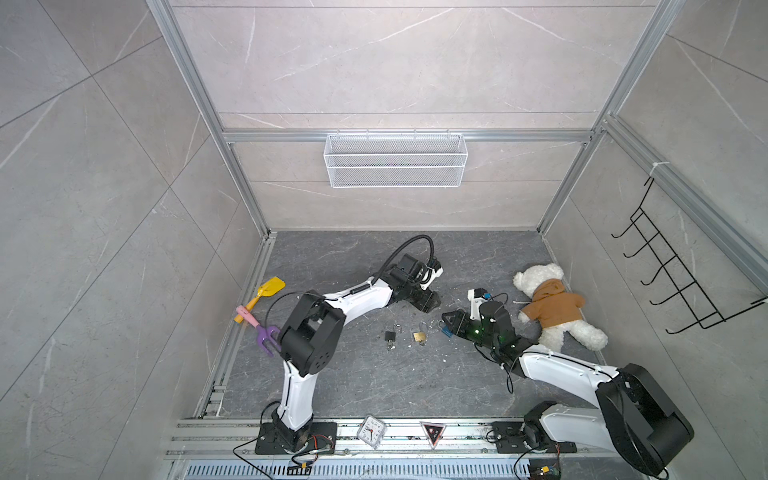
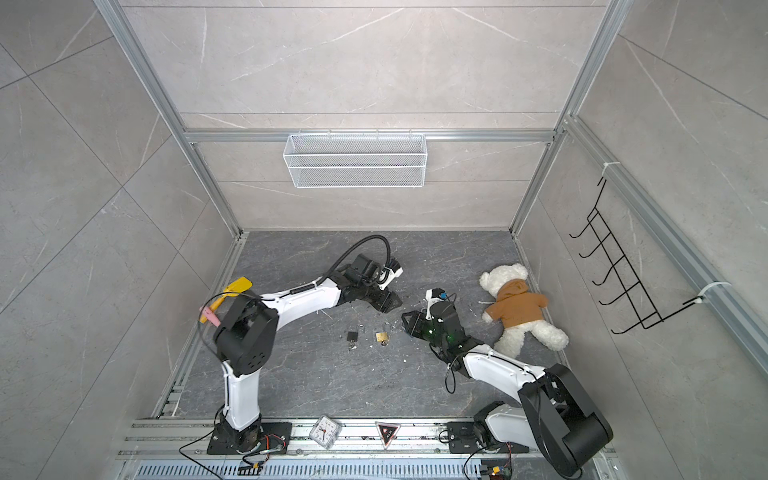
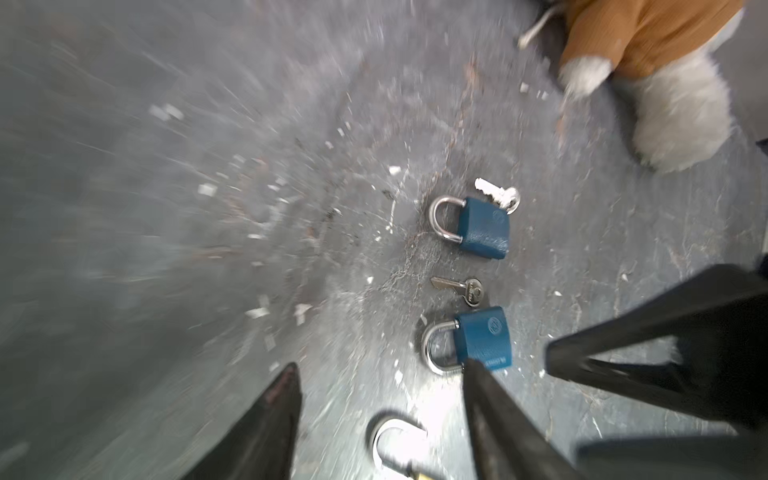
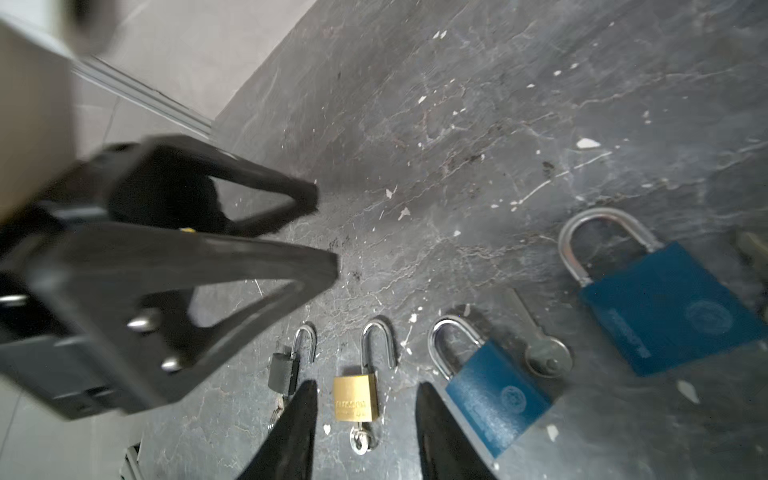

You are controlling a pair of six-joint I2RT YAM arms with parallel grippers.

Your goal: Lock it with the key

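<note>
Several padlocks lie in a row on the dark floor. The brass padlock (image 4: pixel 356 397) has its shackle sprung open and a key (image 4: pixel 361 442) in its keyhole. It lies on the floor in line with the gap of my open right gripper (image 4: pixel 365 415), untouched. Beside it lie a black padlock (image 4: pixel 284 370), also with its shackle open, and two blue padlocks (image 4: pixel 494 395) (image 4: pixel 669 307) with a loose key (image 4: pixel 540 349) between them. My left gripper (image 3: pixel 380 380) hovers open and empty above the brass shackle (image 3: pixel 395 440). In both top views the two grippers (image 1: pixel 432 301) (image 1: pixel 446 320) face each other over the locks.
A teddy bear (image 1: pixel 557 307) in a brown hoodie lies right of the right arm. A yellow toy shovel (image 1: pixel 266 291) and purple rake (image 1: pixel 266 332) lie by the left wall. A clock (image 1: pixel 371 430) stands on the front rail. A wire basket (image 1: pixel 395 160) hangs on the back wall.
</note>
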